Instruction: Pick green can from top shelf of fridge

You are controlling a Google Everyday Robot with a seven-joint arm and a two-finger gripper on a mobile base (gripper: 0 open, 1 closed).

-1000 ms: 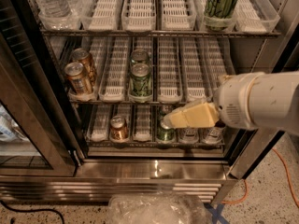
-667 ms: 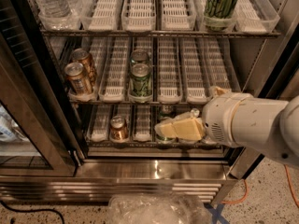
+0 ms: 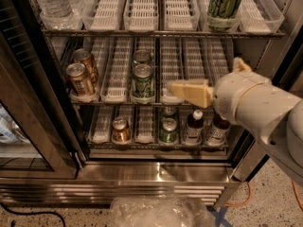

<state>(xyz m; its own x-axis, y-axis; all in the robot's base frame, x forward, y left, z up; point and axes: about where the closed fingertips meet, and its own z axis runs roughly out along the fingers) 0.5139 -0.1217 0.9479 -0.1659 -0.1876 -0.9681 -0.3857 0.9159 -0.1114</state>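
The green can point(image 3: 226, 4) is tall, slim and dark green with pale streaky markings. It stands in a lane tray at the right of the top shelf point(image 3: 161, 32), and its lid is cut off by the upper edge of the view. The fridge point(image 3: 156, 171) stands open, with its glass door point(image 3: 33, 108) swung to the left. My gripper point(image 3: 174, 89) is cream-coloured and points left in front of the middle shelf. It is below and to the left of the green can and well apart from it. My white arm point(image 3: 255, 103) comes in from the right.
Water bottles point(image 3: 52, 1) stand at the top left. The middle shelf holds brown cans point(image 3: 80, 77) and shorter green cans point(image 3: 142, 79). The bottom shelf holds a copper can point(image 3: 120, 129), green cans point(image 3: 168, 129) and dark bottles point(image 3: 193, 126). A clear plastic bag point(image 3: 156, 212) lies on the floor in front.
My gripper has risen from in front of the bottom shelf to the level of the middle shelf. The cans and bottles have not moved.
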